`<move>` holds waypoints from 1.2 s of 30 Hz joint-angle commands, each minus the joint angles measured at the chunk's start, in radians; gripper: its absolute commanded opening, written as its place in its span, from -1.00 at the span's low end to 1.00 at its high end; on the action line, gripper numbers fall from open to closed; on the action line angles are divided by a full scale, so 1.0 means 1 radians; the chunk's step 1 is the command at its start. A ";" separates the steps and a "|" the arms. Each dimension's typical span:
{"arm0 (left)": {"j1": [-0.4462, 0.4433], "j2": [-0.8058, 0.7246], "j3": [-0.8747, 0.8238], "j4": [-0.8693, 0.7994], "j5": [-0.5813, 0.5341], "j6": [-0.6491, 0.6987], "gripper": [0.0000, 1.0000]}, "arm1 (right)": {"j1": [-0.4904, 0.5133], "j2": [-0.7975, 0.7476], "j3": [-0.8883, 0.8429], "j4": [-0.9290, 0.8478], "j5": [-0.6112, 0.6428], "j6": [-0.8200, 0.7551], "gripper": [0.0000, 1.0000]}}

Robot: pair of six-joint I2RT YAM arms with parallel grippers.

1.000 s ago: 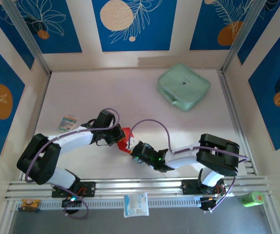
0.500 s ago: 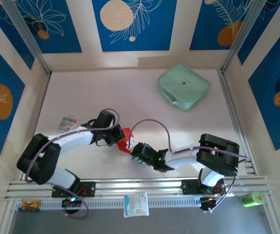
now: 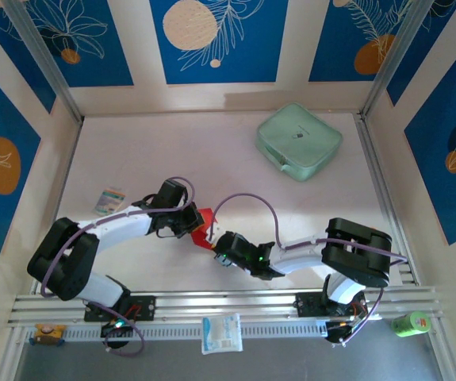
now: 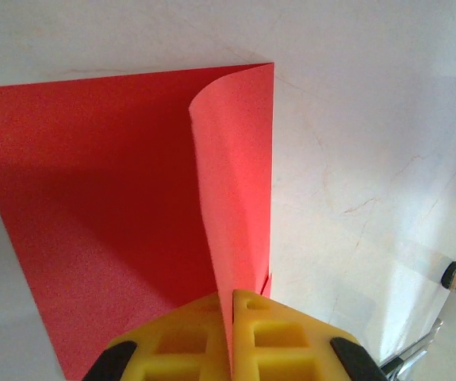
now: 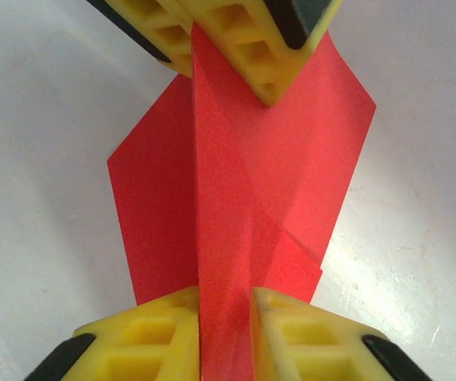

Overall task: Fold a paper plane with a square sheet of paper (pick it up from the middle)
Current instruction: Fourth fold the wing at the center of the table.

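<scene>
The square sheet of paper (image 3: 204, 225), bright red, lies partly lifted on the table between the two grippers. My left gripper (image 3: 193, 221) is shut on a raised, curled fold of the sheet (image 4: 101, 198), its yellow fingers (image 4: 275, 333) pressed together with the paper's edge between them. From the opposite side my right gripper (image 5: 226, 290) stands narrow around the same upright ridge of the sheet (image 5: 156, 222), which fills the gap and touches both fingers. The left gripper's fingers (image 5: 247, 55) show at the top of the right wrist view. The paper plane is not yet finished.
A mint-green case (image 3: 299, 141) sits at the back right. A small printed packet (image 3: 110, 199) lies behind the left arm. On the front rail are a white packet (image 3: 221, 332), a green can (image 3: 411, 323) and a small orange item (image 3: 45, 333).
The right arm has crept very slightly. The left arm and the red sheet have held still.
</scene>
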 commanded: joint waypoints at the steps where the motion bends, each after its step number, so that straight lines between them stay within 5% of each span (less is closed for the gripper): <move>1: 0.009 -0.004 0.001 -0.022 0.002 -0.002 -1.00 | -0.006 -0.028 -0.008 0.010 -0.024 0.020 -0.63; 6: 0.008 -0.013 0.001 -0.027 -0.006 0.003 -0.78 | -0.027 -0.016 0.011 -0.035 -0.073 0.076 -0.75; 10: 0.008 -0.055 -0.002 -0.031 -0.035 0.008 -0.07 | -0.081 0.002 0.014 -0.043 -0.202 0.195 -0.78; 16: 0.008 -0.167 -0.021 -0.060 -0.125 0.016 0.12 | -0.187 0.020 0.002 -0.006 -0.419 0.350 -0.79; 19: 0.009 -0.197 -0.036 -0.060 -0.148 0.016 0.08 | -0.242 0.026 -0.006 0.018 -0.520 0.407 -0.79; 29: 0.004 -0.090 -0.030 0.026 -0.069 0.002 -0.74 | -0.409 0.075 -0.006 0.068 -0.823 0.591 -0.77; 36: -0.008 0.025 -0.029 0.084 -0.014 -0.004 -0.87 | -0.461 0.110 -0.018 0.121 -0.914 0.681 -0.77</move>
